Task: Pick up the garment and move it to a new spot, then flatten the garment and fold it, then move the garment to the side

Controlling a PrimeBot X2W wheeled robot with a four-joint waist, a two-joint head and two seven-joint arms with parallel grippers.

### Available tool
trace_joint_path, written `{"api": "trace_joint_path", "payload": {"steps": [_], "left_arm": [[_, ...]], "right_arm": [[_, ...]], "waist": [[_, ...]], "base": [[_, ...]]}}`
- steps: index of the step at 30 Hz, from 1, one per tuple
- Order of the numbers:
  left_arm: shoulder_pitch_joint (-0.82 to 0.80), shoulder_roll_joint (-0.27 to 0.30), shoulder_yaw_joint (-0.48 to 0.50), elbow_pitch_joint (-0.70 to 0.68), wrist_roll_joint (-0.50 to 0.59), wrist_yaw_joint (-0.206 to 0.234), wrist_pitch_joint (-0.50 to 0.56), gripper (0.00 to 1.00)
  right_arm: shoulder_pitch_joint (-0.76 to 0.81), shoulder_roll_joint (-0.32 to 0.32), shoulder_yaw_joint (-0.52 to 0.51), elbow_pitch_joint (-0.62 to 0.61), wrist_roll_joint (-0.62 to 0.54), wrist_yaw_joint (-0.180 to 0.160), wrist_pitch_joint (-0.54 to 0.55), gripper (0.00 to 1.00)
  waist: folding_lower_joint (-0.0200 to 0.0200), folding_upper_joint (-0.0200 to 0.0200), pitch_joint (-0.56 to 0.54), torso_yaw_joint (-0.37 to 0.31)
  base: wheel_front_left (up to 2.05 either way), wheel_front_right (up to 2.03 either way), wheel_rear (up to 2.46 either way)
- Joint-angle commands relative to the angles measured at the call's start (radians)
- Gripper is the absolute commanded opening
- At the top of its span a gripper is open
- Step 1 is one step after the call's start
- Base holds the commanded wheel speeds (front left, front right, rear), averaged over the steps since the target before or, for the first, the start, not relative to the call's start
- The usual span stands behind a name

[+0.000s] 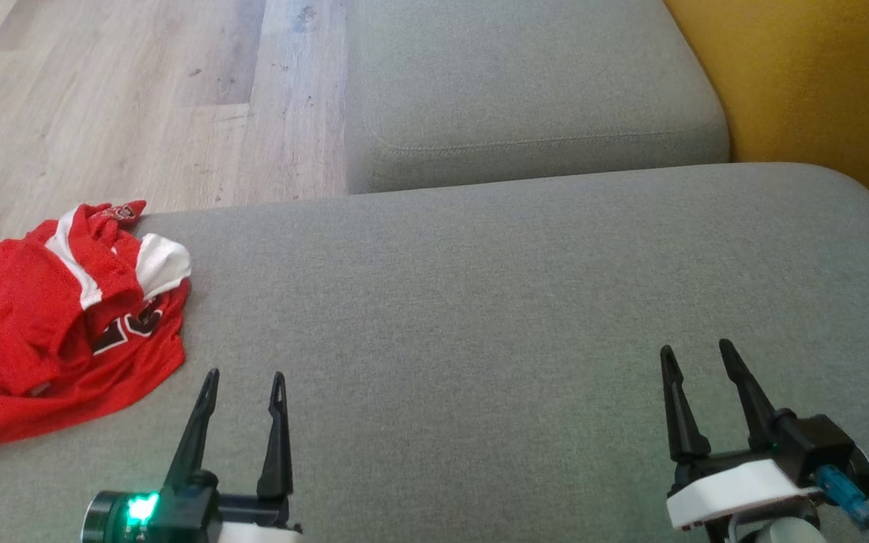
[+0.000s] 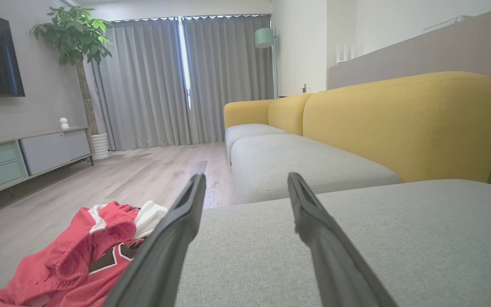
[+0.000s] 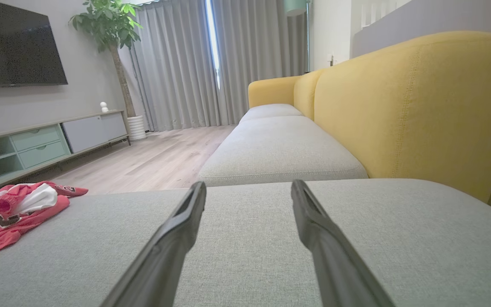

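The garment (image 1: 65, 324) is a crumpled red jersey with white panels and dark numbers, heaped at the left edge of the grey sofa cushion (image 1: 480, 317). It also shows low on the left in the left wrist view as the garment (image 2: 75, 260), and at the far left in the right wrist view as the garment (image 3: 11, 213). My left gripper (image 1: 244, 377) hovers open just right of the heap, nothing between its fingers. My right gripper (image 1: 695, 351) stands open far to the right over bare cushion, also holding nothing.
A second grey cushion (image 1: 525, 98) lies beyond a seam. The yellow backrest (image 1: 819, 83) rises on the right. Wooden floor (image 1: 102, 98) drops off left of the cushion. A TV cabinet (image 3: 36, 140) and a potted plant (image 3: 109, 30) stand across the room.
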Motion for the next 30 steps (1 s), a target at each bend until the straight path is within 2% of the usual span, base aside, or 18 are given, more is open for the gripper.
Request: {"api": "trace_joint_path", "payload": {"steps": [1, 19, 24, 30], "left_arm": [[-0.025, 0.009, 0.023, -0.038, 0.015, 0.007, -0.012, 1.0], [-0.03, 0.008, 0.037, -0.004, 0.02, 0.002, -0.012, 1.0], [-0.039, 0.01, 0.048, 0.003, 0.021, 0.009, -0.012, 1.0], [-0.036, 0.021, 0.062, 0.002, 0.023, 0.017, -0.012, 1.0]], "right_arm": [[-0.022, -0.011, 0.028, -0.039, -0.016, 0.008, -0.014, 1.0], [-0.012, -0.011, 0.006, -0.031, -0.014, 0.008, -0.014, 1.0], [-0.003, -0.011, 0.004, -0.03, -0.012, 0.008, -0.014, 1.0], [0.0, -0.011, 0.001, -0.032, -0.004, 0.008, -0.014, 1.0]], "waist": [[0.0, 0.0, 0.0, 0.0], [0.0, 0.0, 0.001, 0.02], [0.0, 0.0, 0.005, 0.078], [0.0, 0.0, 0.012, 0.194]], "base": [[0.0, 0.0, 0.0], [0.0, 0.0, 0.0], [0.0, 0.0, 0.0], [0.0, 0.0, 0.0]]}}
